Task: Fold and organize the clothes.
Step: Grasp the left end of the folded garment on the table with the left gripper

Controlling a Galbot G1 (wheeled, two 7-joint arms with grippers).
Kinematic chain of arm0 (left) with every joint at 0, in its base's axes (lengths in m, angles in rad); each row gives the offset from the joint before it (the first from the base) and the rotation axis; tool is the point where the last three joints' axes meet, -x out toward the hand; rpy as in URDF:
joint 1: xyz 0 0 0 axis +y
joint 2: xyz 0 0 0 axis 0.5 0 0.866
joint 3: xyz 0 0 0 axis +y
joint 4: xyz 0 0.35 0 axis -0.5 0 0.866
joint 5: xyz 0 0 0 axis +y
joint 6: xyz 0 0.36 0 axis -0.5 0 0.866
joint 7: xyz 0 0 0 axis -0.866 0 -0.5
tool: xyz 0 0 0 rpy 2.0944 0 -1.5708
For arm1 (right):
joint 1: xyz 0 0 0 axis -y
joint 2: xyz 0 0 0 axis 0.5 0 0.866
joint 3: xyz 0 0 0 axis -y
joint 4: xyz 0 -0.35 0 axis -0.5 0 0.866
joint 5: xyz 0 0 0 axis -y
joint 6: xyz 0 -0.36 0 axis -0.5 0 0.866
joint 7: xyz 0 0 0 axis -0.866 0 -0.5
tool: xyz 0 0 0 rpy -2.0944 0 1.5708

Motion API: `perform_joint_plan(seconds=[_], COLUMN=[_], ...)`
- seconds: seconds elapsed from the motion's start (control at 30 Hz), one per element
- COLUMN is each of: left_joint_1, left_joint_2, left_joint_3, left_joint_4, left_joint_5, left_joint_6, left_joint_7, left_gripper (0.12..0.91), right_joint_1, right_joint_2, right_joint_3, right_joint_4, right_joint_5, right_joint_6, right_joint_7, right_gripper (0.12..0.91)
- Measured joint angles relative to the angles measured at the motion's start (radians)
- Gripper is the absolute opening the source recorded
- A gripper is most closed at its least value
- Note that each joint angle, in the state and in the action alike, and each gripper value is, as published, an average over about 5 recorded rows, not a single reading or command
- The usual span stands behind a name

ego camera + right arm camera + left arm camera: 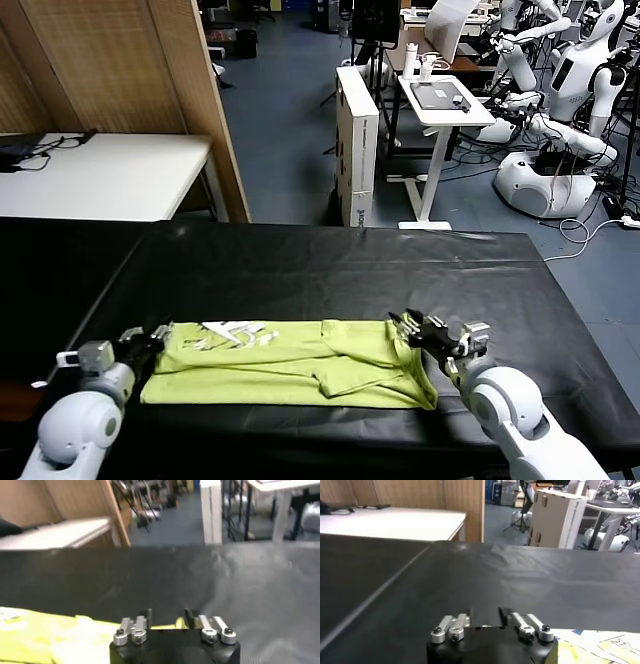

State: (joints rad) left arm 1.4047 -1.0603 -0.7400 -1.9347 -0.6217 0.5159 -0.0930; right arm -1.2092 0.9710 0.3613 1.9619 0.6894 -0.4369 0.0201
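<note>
Your left gripper (pixel 150 337) and right gripper (pixel 412 327) sit low, jaws parted, holding nothing. The folded yellow-green T-shirt (pixel 290 363) lies between them on the black table (pixel 330 270), each end just beside a gripper's jaws.

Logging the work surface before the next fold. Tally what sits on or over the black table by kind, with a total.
Lime yellow-green T-shirt, folded into a long band on the black table: 1
Robot grippers, the left gripper at the shirt's left end and the right gripper at its right end, both open: 2
Total: 3
</note>
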Motion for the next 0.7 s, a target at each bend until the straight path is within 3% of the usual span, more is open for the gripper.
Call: perform_joint_plan(seconds=[0.07, 0.13, 0.23, 0.47, 0.7], left_joint_1=[0.014, 0.033, 0.07, 0.163, 0.18], left_joint_2=[0.019, 0.039, 0.069, 0.109, 0.105], left_joint_3=[-0.019, -0.043, -0.087, -0.191, -0.22], left_joint_4=[-0.011, -0.026, -0.045, -0.037, -0.009], left_joint_5=[-0.049, -0.116, -0.214, -0.378, -0.427], left_joint_6=[0.028, 0.065, 0.114, 0.185, 0.193], left_joint_7=[0.0, 0.009, 0.055, 0.173, 0.208], left_gripper=[0.673, 0.794, 0.888, 0.907, 0.907], right_joint_1=[-0.012, -0.028, -0.065, -0.17, -0.213], right_joint_2=[-0.01, -0.021, -0.038, -0.052, -0.049], right_joint_3=[0.012, 0.028, 0.06, 0.148, 0.183], right_joint_4=[0.015, 0.034, 0.067, 0.123, 0.143], right_joint_5=[-0.004, -0.008, -0.009, -0.004, -0.006], right_joint_6=[0.024, 0.055, 0.102, 0.154, 0.156], right_joint_7=[-0.009, -0.019, -0.034, -0.049, -0.049], right_gripper=[0.872, 0.896, 0.905, 0.907, 0.907])
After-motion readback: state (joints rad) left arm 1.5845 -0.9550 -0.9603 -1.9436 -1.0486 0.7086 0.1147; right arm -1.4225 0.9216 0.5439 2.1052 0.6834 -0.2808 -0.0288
